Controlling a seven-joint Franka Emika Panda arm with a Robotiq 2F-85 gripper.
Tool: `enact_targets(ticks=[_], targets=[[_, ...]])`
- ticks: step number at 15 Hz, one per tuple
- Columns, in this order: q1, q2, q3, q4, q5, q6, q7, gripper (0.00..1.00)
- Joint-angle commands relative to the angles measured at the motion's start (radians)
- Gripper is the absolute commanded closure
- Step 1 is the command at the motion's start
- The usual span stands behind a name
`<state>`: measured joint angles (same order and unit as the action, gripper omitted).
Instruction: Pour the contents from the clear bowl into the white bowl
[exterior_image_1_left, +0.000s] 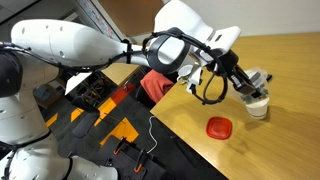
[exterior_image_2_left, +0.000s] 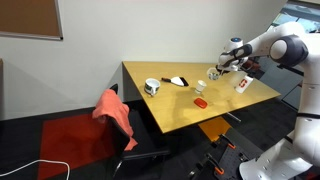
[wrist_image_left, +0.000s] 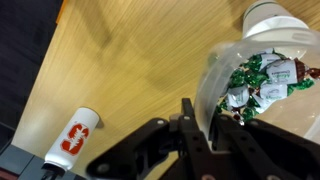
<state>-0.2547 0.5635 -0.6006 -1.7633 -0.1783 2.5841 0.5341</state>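
In the wrist view my gripper (wrist_image_left: 205, 120) is shut on the rim of the clear bowl (wrist_image_left: 225, 70), which is tipped so its open side faces the camera. The contents (wrist_image_left: 262, 80), green and white wrapped pieces, lie heaped inside it. The white bowl (wrist_image_left: 277, 15) stands just beyond the clear bowl's far edge, straight-sided and upright. In an exterior view the gripper (exterior_image_1_left: 243, 88) holds the clear bowl right above the white bowl (exterior_image_1_left: 258, 104). In the other exterior view the gripper (exterior_image_2_left: 222, 66) is up and to the right of the white bowl (exterior_image_2_left: 213, 74) near the table's far side.
A red squarish dish (exterior_image_1_left: 220, 127) lies on the wooden table (exterior_image_1_left: 270, 150); it also shows in an exterior view (exterior_image_2_left: 200, 101). A white bottle with red print (wrist_image_left: 72, 136) stands near the table edge. A white mug with dark inside (exterior_image_2_left: 151, 87) and a red cloth on a chair (exterior_image_2_left: 115, 110) are further off.
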Motion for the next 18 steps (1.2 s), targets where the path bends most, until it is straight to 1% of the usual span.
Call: enact_targets(ticks=[1,5,10,11,12,18], targets=[[0.05,0.084,-0.084,0.079,-0.057,-0.028,0.133,0.97],[0.1,0.19,-0.167,0.141,-0.11,-0.03,0.25,0.97],[0.175,0.312,-0.265,0.193,-0.187,-0.059,0.318,0.97],[0.137,0.264,-0.214,0.153,-0.144,-0.016,0.274,0.97],[0.143,0.28,-0.219,0.158,-0.143,-0.017,0.277,0.86],[0.137,0.285,-0.217,0.158,-0.142,-0.016,0.277,0.86]])
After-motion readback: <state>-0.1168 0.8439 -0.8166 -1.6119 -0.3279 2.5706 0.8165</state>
